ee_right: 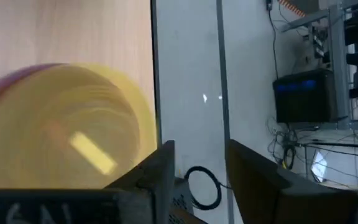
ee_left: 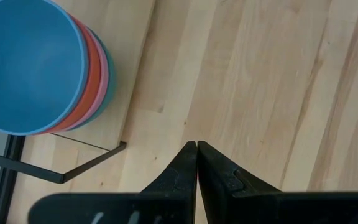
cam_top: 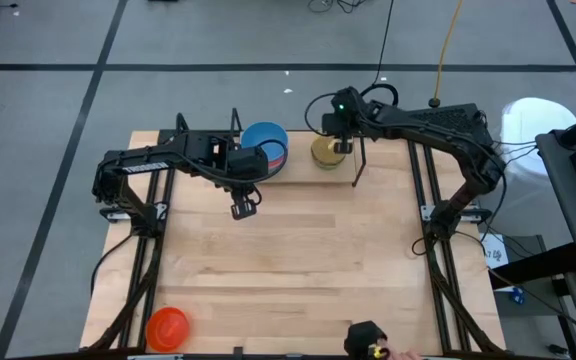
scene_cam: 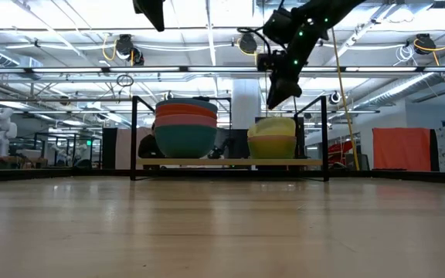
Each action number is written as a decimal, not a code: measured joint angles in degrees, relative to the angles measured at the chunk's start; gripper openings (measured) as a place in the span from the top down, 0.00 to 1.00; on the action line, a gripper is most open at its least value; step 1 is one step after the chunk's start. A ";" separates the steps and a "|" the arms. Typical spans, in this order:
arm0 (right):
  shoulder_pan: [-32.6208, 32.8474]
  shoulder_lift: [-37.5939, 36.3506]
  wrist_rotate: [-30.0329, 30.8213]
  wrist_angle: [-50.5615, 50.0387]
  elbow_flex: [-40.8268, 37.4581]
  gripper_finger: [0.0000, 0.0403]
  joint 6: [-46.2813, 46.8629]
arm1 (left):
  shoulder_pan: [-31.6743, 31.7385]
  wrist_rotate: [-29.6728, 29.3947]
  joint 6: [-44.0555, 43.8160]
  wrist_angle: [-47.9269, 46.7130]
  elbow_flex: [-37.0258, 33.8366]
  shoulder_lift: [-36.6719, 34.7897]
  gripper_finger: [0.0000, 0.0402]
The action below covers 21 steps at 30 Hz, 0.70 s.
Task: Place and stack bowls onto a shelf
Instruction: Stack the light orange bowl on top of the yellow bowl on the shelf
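Note:
The shelf (scene_cam: pixel 230 162) stands at the table's far edge. On its left part rests a stack of bowls (scene_cam: pixel 185 127), blue on top, then orange, pink and teal. Beside it on the shelf sits a yellow bowl (cam_top: pixel 326 152) nested on others; a purple rim (ee_right: pixel 5 81) shows under it. My right gripper (ee_right: pixel 197 162) hangs open just above the yellow bowl's far right side (scene_cam: pixel 272 131), clear of it. My left gripper (ee_left: pixel 196 146) is shut on nothing, high over the bare table in front of the blue stack (cam_top: pixel 264 145). An orange bowl (cam_top: pixel 166 327) sits on the table's near left corner.
Thin black rod uprights (scene_cam: pixel 134 139) (scene_cam: pixel 324 139) rise at the shelf's ends, and the right one stands close to my right gripper. A small dark object (cam_top: pixel 366 338) lies at the table's near edge. Bare wood (cam_top: pixel 298 250) fills the middle of the table.

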 joint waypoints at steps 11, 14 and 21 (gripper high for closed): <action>-0.04 -1.21 -7.35 -0.18 0.00 0.98 1.57 | 0.00 0.02 -0.02 -0.11 0.00 -0.01 0.95; -0.05 -1.21 -7.33 -0.22 0.00 0.99 2.45 | 0.00 0.02 -0.02 -1.20 0.00 -0.01 0.95; -0.02 -2.62 -7.15 -2.32 0.00 1.00 2.60 | -1.73 3.54 -9.33 -5.58 -1.23 -0.49 0.95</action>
